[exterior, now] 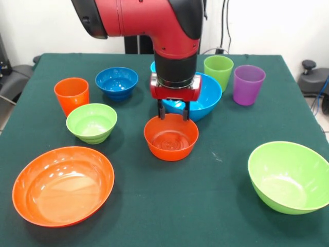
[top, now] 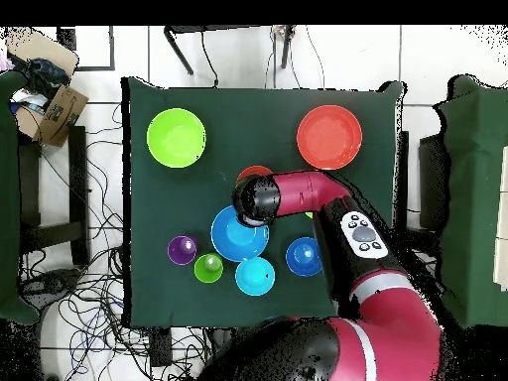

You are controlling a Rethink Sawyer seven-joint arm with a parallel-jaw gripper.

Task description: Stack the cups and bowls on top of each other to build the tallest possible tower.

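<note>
- Gripper [exterior: 174, 114] fingers straddle the far rim of the small glossy orange plastic bowl [exterior: 170, 138], seemingly not yet clamped.
- Bowl sits just before the large light-blue plastic bowl [exterior: 205, 98]; light, stiff, slippery; pinch its thin rim.

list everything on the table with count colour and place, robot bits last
Places as seen in the front view.
large plastic bowls: 3; orange near left, lime green near right, light blue behind the claw
small plastic bowls: 4; orange centre, lime green left, dark blue far left, light blue hidden behind the arm
plastic tumblers: 3; orange left, lime green and purple far right
green table: 1
red and black arm: 1
claw: 1, over the small orange bowl's far rim
</note>
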